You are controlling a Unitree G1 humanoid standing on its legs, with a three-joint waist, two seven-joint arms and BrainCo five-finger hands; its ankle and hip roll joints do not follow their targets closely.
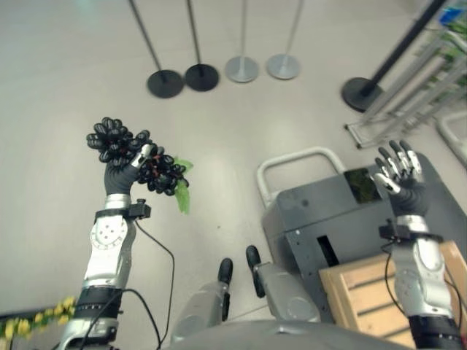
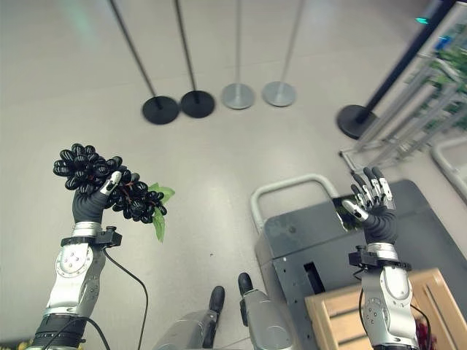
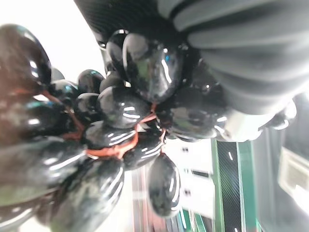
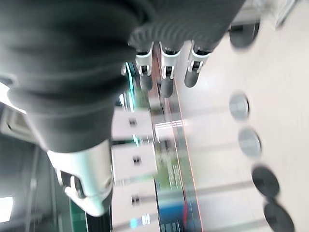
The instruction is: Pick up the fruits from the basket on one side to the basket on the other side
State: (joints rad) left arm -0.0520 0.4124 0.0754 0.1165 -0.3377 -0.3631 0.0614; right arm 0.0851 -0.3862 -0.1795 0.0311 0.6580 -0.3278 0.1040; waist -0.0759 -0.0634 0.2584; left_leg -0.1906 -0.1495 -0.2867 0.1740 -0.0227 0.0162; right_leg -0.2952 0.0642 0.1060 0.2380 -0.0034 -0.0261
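The bunch of black grapes is hanging in the air on the robot's left side, high above the pale floor, with a green leaf dangling below it. The left hand is gripping the bunch, fingers curled round its middle, so that berries are spilling out on both sides of the grip. In the left wrist view the berries are pressing directly against the hand's dark cover, and reddish stems are running between them.

The right hand is raised over the grey cart, fingers straight and spread, holding nothing. A wooden crate is sitting by the cart's near edge. Neither basket can be identified with certainty.

Judgement: the transport step is in progress. To perform it well, the arm should be travelling smoothly, since the loose ends of the bunch are likely to swing. The grip should be loosened only when the bunch is low over the receiving basket.

Four stanchion bases are standing close together, beyond the work area.
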